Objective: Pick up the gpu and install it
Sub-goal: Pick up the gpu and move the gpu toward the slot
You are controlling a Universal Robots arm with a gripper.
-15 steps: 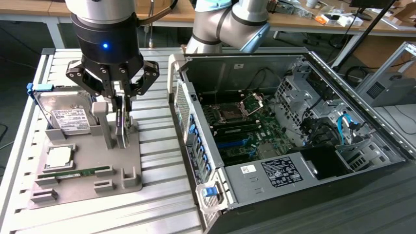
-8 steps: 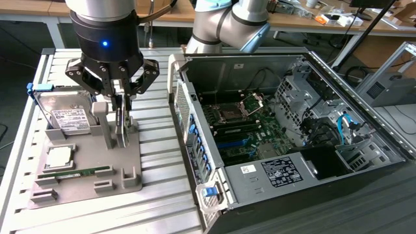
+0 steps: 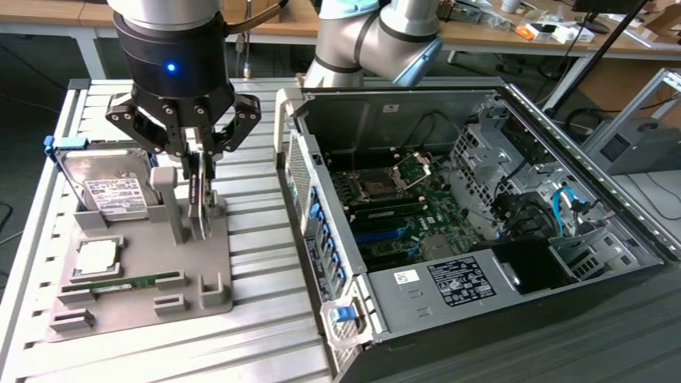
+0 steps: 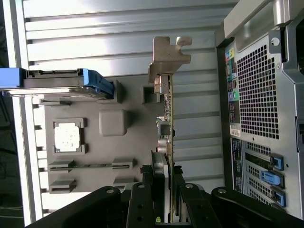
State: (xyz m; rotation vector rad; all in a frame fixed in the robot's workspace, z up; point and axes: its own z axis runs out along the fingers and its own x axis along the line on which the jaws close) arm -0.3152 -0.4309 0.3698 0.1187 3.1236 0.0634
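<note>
Over the slatted metal table (image 3: 266, 263), at the exterior view's left, the gripper (image 3: 198, 183) pinches the gpu (image 4: 169, 114), which hangs on edge above the gray holder (image 3: 139, 303).

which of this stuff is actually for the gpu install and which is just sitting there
For the job: gpu, gripper over it, open computer case, motherboard.
Lying about: hard drive, cpu chip, green memory stick.
</note>
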